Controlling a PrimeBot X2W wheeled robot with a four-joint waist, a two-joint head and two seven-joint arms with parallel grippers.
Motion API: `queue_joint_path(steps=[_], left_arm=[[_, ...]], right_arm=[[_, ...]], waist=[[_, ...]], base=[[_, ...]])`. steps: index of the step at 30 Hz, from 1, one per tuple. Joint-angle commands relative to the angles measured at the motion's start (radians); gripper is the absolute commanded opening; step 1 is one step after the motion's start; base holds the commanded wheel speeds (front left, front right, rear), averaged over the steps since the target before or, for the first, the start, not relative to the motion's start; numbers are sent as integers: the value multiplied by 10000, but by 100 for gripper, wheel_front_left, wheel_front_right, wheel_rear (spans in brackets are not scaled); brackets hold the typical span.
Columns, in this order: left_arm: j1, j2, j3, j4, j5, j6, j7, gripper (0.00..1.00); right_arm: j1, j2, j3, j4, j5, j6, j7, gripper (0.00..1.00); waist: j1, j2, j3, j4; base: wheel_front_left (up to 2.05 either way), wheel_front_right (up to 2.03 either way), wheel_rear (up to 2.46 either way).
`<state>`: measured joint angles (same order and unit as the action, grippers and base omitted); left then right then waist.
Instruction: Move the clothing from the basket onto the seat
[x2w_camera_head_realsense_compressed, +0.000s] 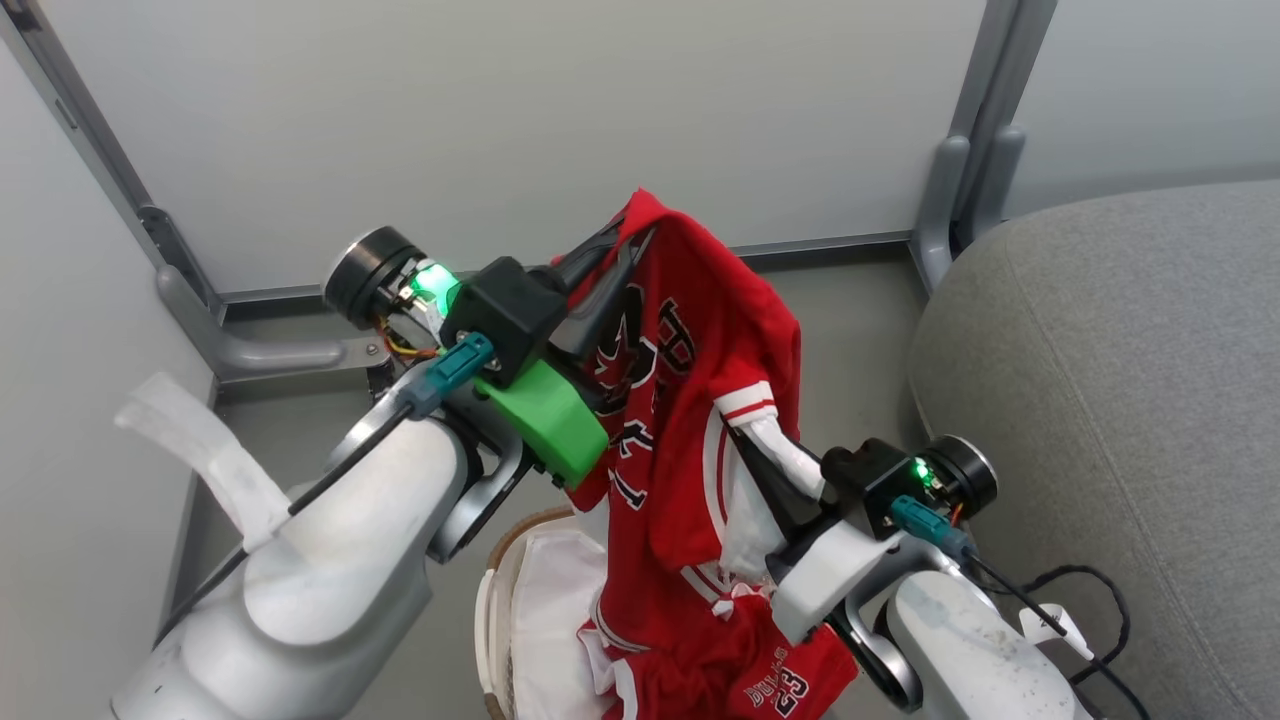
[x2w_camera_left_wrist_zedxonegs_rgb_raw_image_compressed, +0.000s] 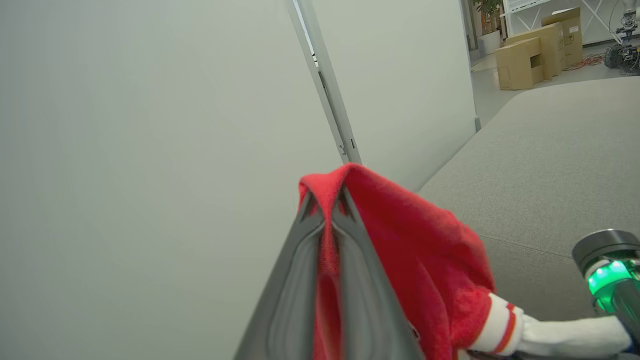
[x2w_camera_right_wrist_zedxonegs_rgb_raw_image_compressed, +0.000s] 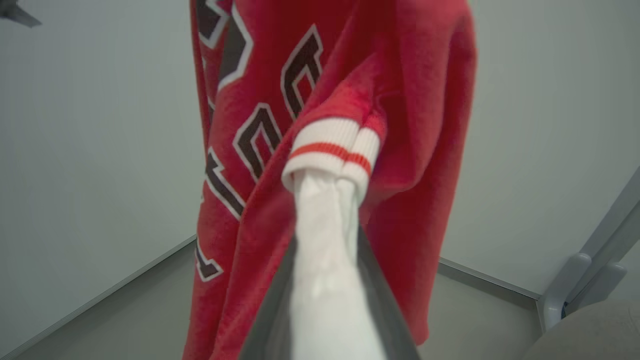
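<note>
Clamping tight with the left gripper (x2w_camera_head_realsense_compressed: 625, 235) on the top fold of the jersey (x2w_camera_head_realsense_compressed: 700, 330), squeezing red cloth between both fingers (x2w_camera_left_wrist_zedxonegs_rgb_raw_image_compressed: 295, 280). Closing the right gripper (x2w_camera_head_realsense_compressed: 752, 422) lower down, jaws nearly together, pinching white cloth just under the striped armhole trim, seemingly the jersey's own lining and not the basket liner (x2w_camera_head_realsense_compressed: 550, 600). Holding the jersey in the air above the basket (x2w_camera_head_realsense_compressed: 505, 545), with the hem trailing down onto the shorts (x2w_camera_head_realsense_compressed: 765, 680) lying inside. Judging the step in hand as lifting clear and carrying across to the seat (x2w_camera_head_realsense_compressed: 1100, 400), well off to the right. Aiming, for a clean job, at raising both grippers together until free of the rim, spreading them enough to hang the cloth flat, and avoiding dragging the shorts along or tipping the basket. Swinging right only once clear, then lowering over the middle of the cushion before letting go. Watching the right-hand pinch: looking thin, probably slipping under any sideways tug. Leaving the shorts for a second trip.
</note>
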<state>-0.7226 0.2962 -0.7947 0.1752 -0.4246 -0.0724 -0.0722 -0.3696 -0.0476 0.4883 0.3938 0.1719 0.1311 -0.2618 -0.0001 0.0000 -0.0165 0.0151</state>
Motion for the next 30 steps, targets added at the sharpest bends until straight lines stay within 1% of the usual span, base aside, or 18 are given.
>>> queue_joint_path(steps=[1, 2, 3, 9, 13, 16, 22, 27, 30], left_arm=[[259, 88, 109, 60, -106, 133, -116, 80], [402, 120, 140, 79, -159, 195, -173, 95], [572, 144, 185, 89, -230, 257, -280, 100], [1727, 108, 280, 261, -651, 541, -860, 100], [2562, -16, 279, 470, -969, 744, -1223, 100], [3087, -151, 248, 675, -1130, 818, -1438, 100], [3835, -417, 145, 1082, -1322, 777, -1726, 100], [3994, -519, 140, 1283, -1226, 706, -1858, 100], [3999, -561, 173, 1326, -1131, 688, -1873, 100]], right_arm=[[-46, -47, -151, -92, -110, -6, -49, 0], [-40, -47, -233, -151, -171, -6, -49, 0], [-24, -45, -352, -223, -226, -6, -49, 0], [85, -47, -957, -626, -677, -6, -49, 0], [236, -44, -1437, -935, -939, -6, -49, 0], [387, -45, -1758, -1094, -1131, -6, -49, 0], [609, -44, -2366, -1274, -1411, -6, -49, 0], [731, -44, -2697, -1378, -1527, -7, -49, 0], [660, -44, -2859, -1501, -1583, -7, -49, 0]], waist=[[1, 0, 23, -23], [1, 0, 35, -33], [1, 0, 47, -44], [1, 0, 109, -100], [1, 0, 151, -134], [1, 0, 186, -171], [1, 0, 312, -268], [1, 0, 471, -376], [1, 0, 611, -562]], base=[[0, 0, 0], [0, 0, 0], [0, 0, 0], [0, 0, 0], [0, 0, 0], [0, 0, 0], [0, 0, 0], [0, 0, 0], [0, 0, 0]])
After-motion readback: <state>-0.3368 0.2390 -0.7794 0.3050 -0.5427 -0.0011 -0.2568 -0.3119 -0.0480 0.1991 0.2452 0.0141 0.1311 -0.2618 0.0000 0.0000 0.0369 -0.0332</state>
